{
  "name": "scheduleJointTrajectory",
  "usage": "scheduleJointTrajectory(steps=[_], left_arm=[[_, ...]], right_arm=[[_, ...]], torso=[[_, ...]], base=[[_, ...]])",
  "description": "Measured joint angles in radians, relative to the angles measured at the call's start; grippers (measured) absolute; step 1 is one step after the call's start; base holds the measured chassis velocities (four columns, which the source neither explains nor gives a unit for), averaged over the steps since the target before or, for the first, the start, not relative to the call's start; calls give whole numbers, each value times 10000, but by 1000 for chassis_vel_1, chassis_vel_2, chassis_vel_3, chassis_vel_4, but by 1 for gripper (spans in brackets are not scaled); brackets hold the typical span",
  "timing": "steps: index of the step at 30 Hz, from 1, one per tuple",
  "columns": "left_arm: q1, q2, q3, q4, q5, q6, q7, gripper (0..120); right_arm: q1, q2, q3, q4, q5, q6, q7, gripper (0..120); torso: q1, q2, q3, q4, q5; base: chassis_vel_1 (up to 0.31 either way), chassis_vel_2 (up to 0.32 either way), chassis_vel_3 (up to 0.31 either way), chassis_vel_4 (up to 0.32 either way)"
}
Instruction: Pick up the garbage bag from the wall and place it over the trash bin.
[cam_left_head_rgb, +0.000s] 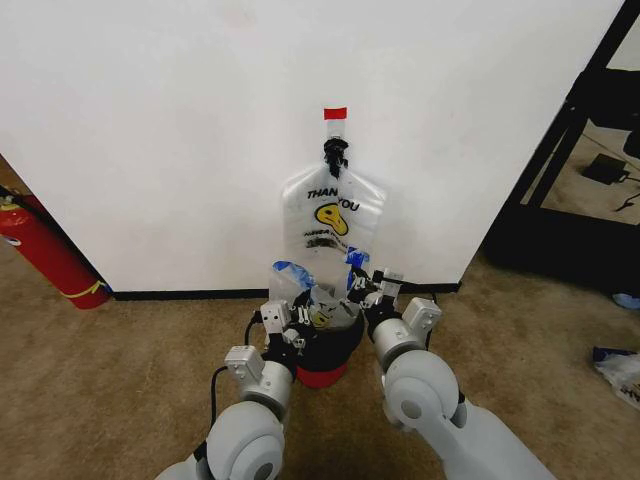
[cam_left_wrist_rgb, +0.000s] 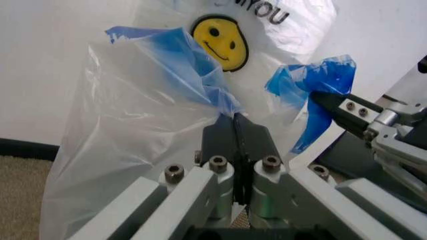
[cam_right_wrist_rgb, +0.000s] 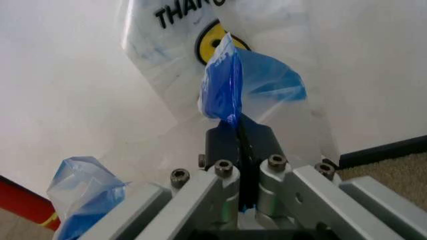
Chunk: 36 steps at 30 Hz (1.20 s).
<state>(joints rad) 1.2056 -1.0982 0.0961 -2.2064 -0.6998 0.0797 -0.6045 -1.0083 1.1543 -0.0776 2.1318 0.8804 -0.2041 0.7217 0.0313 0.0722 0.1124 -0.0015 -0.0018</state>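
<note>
Two pale grey arms with rounded, disc-capped joints end in the left gripper (cam_left_head_rgb: 287, 335) and right gripper (cam_left_head_rgb: 372, 291), each carrying a small boxy grey module and black cabling. Up close, the grippers show silver metal linkages fastened with dark hex-socket screws. Their fingers (cam_left_wrist_rgb: 235, 142) are flat black pads.

1. The trash bin (cam_left_head_rgb: 322, 352) stands on the floor just before the wall (cam_left_head_rgb: 200, 130)
2. The garbage bag (cam_left_head_rgb: 318, 292) sits over the bin, between left gripper (cam_left_head_rgb: 283, 328) and right gripper (cam_left_head_rgb: 372, 292)
3. A bag bundle (cam_left_head_rgb: 335, 220) hangs on the wall behind
4. A fire extinguisher (cam_left_head_rgb: 45, 250) stands far left
</note>
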Motion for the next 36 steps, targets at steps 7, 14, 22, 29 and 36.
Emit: scheduleJointTrajectory(steps=[7,14,22,29,36], left_arm=[[-413,-210,255,772,59,-24,1,0],[-646,-236,303,1248,157,-48,47,0],[-547,-321,335,1489,268,-68,68,0],[450,250,51,956,463,50,-12,0],[1045,68,96,1053,887,-179,86,0]], right_arm=[[-244,390,-147,-802,-1040,107,-313,0],[-430,509,-178,-1242,-1465,177,-537,0],[-706,491,-155,-1311,-1543,180,-601,0],[-1836,92,193,-652,-1591,-340,-162,0],[-2815,-12,425,-457,-1787,-397,-65,0]], torso=[[-1,1,2,-7,-4],[-1,2,-2,2,2],[0,1,0,0,0],[0,2,-1,0,1],[-1,1,-1,-1,-1]], base=[[0,0,0,0],[0,0,0,0],[0,0,0,0],[0,0,0,0],[0,0,0,0]])
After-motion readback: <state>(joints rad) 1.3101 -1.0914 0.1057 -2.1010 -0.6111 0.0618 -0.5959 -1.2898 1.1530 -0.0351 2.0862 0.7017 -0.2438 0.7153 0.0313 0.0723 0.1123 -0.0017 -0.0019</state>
